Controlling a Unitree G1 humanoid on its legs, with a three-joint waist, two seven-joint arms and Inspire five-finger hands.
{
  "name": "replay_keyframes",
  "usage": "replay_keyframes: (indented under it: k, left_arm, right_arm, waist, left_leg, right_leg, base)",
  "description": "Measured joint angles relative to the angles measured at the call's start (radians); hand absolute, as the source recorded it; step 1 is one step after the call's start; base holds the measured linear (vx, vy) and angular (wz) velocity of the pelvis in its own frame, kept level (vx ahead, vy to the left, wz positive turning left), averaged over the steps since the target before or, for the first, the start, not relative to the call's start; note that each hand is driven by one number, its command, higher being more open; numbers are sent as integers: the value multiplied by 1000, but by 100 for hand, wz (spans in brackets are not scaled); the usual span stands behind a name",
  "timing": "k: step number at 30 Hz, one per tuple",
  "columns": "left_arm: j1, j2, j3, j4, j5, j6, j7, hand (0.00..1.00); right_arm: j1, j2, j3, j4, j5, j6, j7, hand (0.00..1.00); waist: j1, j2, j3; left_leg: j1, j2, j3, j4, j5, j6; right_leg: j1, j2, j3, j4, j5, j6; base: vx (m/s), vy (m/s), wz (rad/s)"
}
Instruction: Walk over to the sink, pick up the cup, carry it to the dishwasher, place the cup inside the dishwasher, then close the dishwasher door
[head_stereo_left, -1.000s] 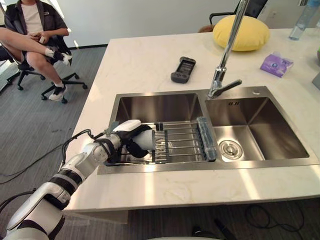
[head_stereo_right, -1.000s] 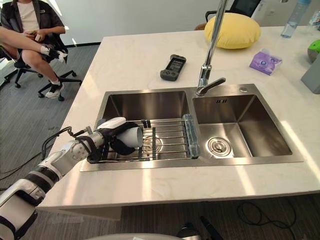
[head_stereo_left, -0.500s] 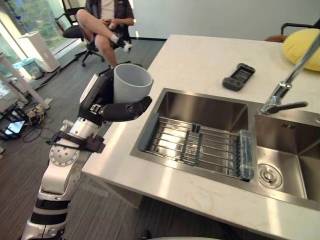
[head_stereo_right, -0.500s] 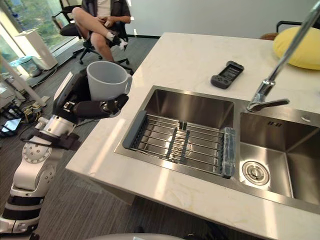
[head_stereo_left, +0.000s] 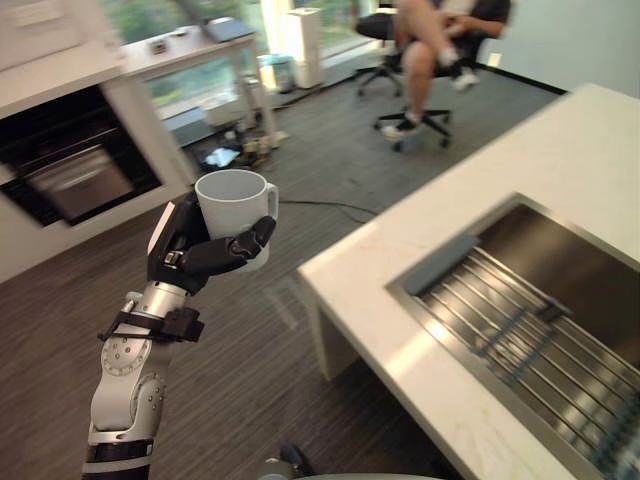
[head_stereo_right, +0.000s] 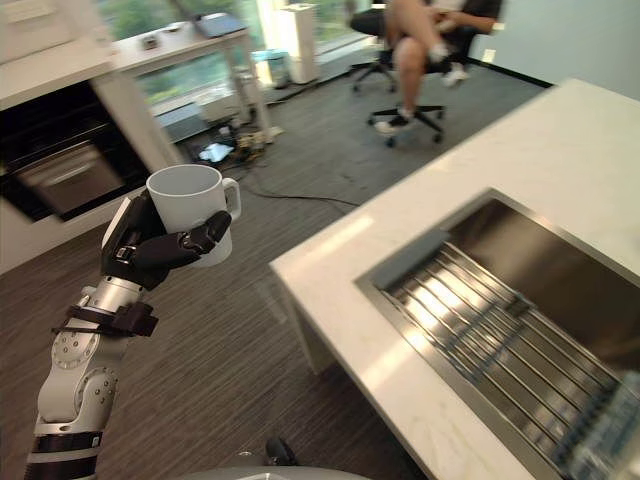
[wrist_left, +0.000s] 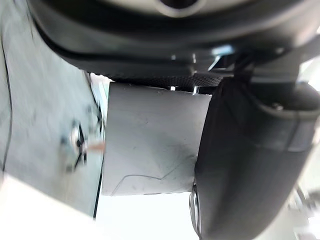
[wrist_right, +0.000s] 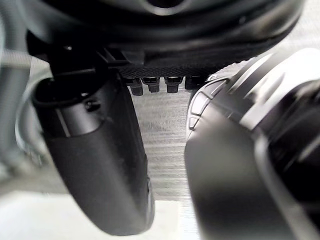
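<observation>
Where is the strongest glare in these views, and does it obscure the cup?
Left eye view: a bright reflection lies on the countertop beside the sink rack; the white cup in the left hand is evenly lit and unobscured. Right eye view: the rack's wires shine brightest at its left end. Left wrist view: a washed-out white area lies beyond the cup.

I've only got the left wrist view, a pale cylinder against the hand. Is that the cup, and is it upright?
Observer: Yes, the left hand has its fingers curled round the white cup, mouth up.
Operator: Where is it relative to the sink?
Observer: Off the counter, out over the dark floor, left of the sink.
Operator: What's beyond it?
Observer: A dark built-in appliance set in white cabinets.
</observation>
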Motion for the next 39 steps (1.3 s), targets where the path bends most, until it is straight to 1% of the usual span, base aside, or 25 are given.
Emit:
replay_keyframes:
  k: [2, 4, 7, 11, 13, 15, 16, 17, 18, 19, 20, 21, 22, 23, 24, 25, 27, 28, 30, 32, 34, 35, 37, 38, 39]
  left_arm:
    - [-22, 35, -1, 12, -7, -2, 7, 0]
    - [-31, 24, -19, 18, -29, -2, -1, 0]
    - [-31, 23, -17, 9, -29, 0, -11, 0]
    - [-28, 9, -8, -7, -27, 5, -14, 0]
    - [-26, -14, -8, -6, -26, 7, -30, 0]
    - [-26, -51, -14, -4, -26, 7, -46, 0]
    - [-28, -73, -37, 2, -27, 4, -52, 0]
    - [-32, -78, -60, 7, -27, 3, -55, 0]
    - [-48, -81, -119, 31, -27, 0, -69, 0]
    - [-58, -83, -153, 49, -27, 0, -80, 0]
    - [-70, -85, -227, 77, -27, 1, -97, 0]
    - [-67, -91, -279, 102, -26, 1, -109, 0]
    - [-75, -80, -306, 108, -26, 0, -113, 0]
    - [-85, -78, -324, 111, -26, -2, -114, 0]
    - [-75, -79, -346, 118, -20, 8, -110, 0]
    - [-74, -85, -364, 118, -13, 15, -111, 0]
    - [-72, -86, -421, 108, 3, 29, -123, 0]
    - [-72, -82, -431, 94, 3, 36, -131, 0]
    - [-71, -86, -442, 79, 3, 54, -134, 0]
    - [-71, -83, -445, 58, 3, 69, -142, 0]
    - [-70, -75, -446, 40, 3, 77, -145, 0]
    - [-68, -81, -447, 40, 3, 83, -145, 0]
    - [-73, -78, -443, 36, 3, 88, -160, 0]
    - [-73, -77, -444, 39, 3, 88, -162, 0]
    - [-71, -74, -451, 51, 3, 93, -170, 0]
  right_arm:
    - [-12, -5, 28, -19, 29, -1, 1, 100]
    - [-34, -18, 40, -32, 36, -5, -2, 100]
    - [-55, -14, 40, -36, 36, -5, 7, 100]
    - [-77, 1, 40, -34, 23, -5, 2, 100]
    - [-79, 6, 33, -36, 16, -5, -2, 100]
    - [-80, 4, 19, -42, 16, -4, -8, 100]
    - [-80, 0, -1, -47, 16, -5, -7, 100]
    - [-80, 0, -15, -48, 16, -5, -7, 100]
    - [-80, 5, -34, -53, 21, -7, -8, 100]
    - [-77, 9, -36, -52, 29, -8, -8, 100]
    - [-66, 6, -35, -50, 29, -13, -10, 100]
    - [-52, 11, -34, -51, 36, -17, -10, 100]
    - [-39, 27, -24, -63, 41, -22, -6, 100]
    - [-30, 25, -17, -68, 47, -25, -3, 100]
    - [-28, 25, -14, -62, 57, -16, -3, 100]
    - [-21, 24, -13, -62, 57, -14, -5, 100]
    - [-1, 41, -9, -61, 54, -12, -8, 100]
    - [0, 59, -7, -62, 61, -12, -8, 100]
    - [6, 52, 24, -77, 61, -11, -10, 100]
    - [-4, 53, 45, -88, 56, -7, -6, 100]
    - [-19, 59, 51, -85, 34, 7, 8, 100]
    - [-23, 54, 57, -81, 29, 7, 6, 100]
    - [-57, 35, 72, -78, 30, 11, 3, 100]
    - [-66, 30, 83, -77, 32, 11, 1, 100]
    - [-90, 24, 93, -72, 36, 15, -4, 100]
  waist:
    - [-1, -15, 6]
    - [-8, 9, 2]
    - [10, 18, -5]
    - [25, 20, -8]
    - [19, 19, -10]
    - [17, 27, -15]
    - [10, 42, -20]
    - [2, 48, -23]
    - [-24, 50, -22]
    - [-37, 53, -21]
    - [-51, 58, -17]
    - [-63, 48, -12]
    - [-74, 29, -12]
    - [-81, 38, -14]
    - [-83, 24, -24]
    - [-87, 31, -27]
    - [-87, 50, -40]
    - [-90, 55, -42]
    - [-88, 53, -46]
    - [-88, 36, -57]
    - [-92, 2, -79]
    - [-88, 11, -88]
    - [-84, 18, -93]
    - [-85, 15, -91]
    - [-84, -11, -76]
  left_leg:
    - [-4, -66, -66, -22, -4, -17]
    - [-3, -110, -111, -38, -11, -27]
    - [15, -160, -139, -94, -6, -26]
    - [15, -202, -172, -132, -6, -25]
    - [8, -237, -233, -148, -5, -23]
    - [5, -263, -299, -161, -2, -15]
    - [-1, -268, -363, -157, 4, 29]
    - [-5, -268, -402, -152, 7, 53]
    - [-4, -275, -507, -137, 9, 58]
    - [-1, -278, -564, -127, 9, 58]
    - [18, -288, -658, -128, -5, 39]
    - [32, -280, -641, -80, -84, -17]
    - [-48, -209, -568, 157, -202, 44]
    - [-75, -175, -568, 234, -225, 24]
    - [-53, -218, -625, 233, -236, 20]
    - [-38, -232, -652, 213, -229, 18]
    - [23, -230, -702, 133, -220, 18]
    - [59, -224, -722, 118, -207, -2]
    - [97, -213, -774, 113, -204, -3]
    - [125, -204, -816, 88, -203, -32]
    - [154, -203, -826, 64, -209, -67]
    - [160, -192, -826, 58, -214, -79]
    - [171, -159, -811, 64, -209, -141]
    - [165, -157, -808, 96, -208, -146]
    - [142, -165, -789, 146, -236, -150]
  right_leg:
    - [2, 20, 40, -79, -34, 12]
    - [19, 33, 88, -122, -26, 34]
    - [31, 36, 107, -149, -25, 32]
    - [33, 37, 106, -171, -16, 19]
    - [32, 31, 105, -161, 20, -19]
    - [25, 10, 119, -95, 12, -38]
    - [-5, -4, 189, 6, -10, -104]
    - [-25, -1, 253, 65, -30, -127]
    - [-50, 49, 404, 131, -95, -117]
    - [-63, 84, 471, 155, -123, -118]
    - [-95, 143, 575, 199, -162, -121]
    - [-140, 161, 667, 219, -180, -117]
    - [-205, 136, 737, 258, -212, -94]
    - [-228, 133, 758, 265, -230, -77]
    - [-275, 90, 850, 260, -240, -59]
    - [-299, 84, 881, 256, -239, -58]
    - [-378, 86, 988, 249, -222, -28]
    - [-410, 90, 1030, 246, -208, -7]
    - [-444, 115, 1075, 232, -189, -13]
    - [-471, 145, 1086, 163, -134, -14]
    - [-470, 175, 1087, 20, 82, -10]
    - [-455, 185, 1085, 3, 83, -6]
    - [-400, 203, 1077, -66, 96, -23]
    - [-383, 202, 1078, -83, 98, -26]
    - [-345, 183, 1088, -110, 99, -31]
  base:
    - [-58, 186, 104]
    - [-114, 228, 78]
    - [-104, 234, 38]
    - [-42, 128, 28]
    - [26, 81, 64]
    - [69, 45, 103]
    - [91, 39, 134]
    - [104, 20, 201]
    - [110, -32, 203]
    - [105, -54, 271]
    - [91, -64, 258]
    - [195, -57, 281]
    - [233, -69, 216]
    - [287, -41, 178]
    - [194, -8, 126]
    - [219, 32, 150]
    - [268, -17, 143]
    - [314, -83, 115]
    - [323, -100, 100]
    - [317, -108, 83]
    - [362, -154, 77]
    - [348, -124, 43]
    - [311, -102, -1]
    - [279, -105, -9]
    - [244, -93, -2]
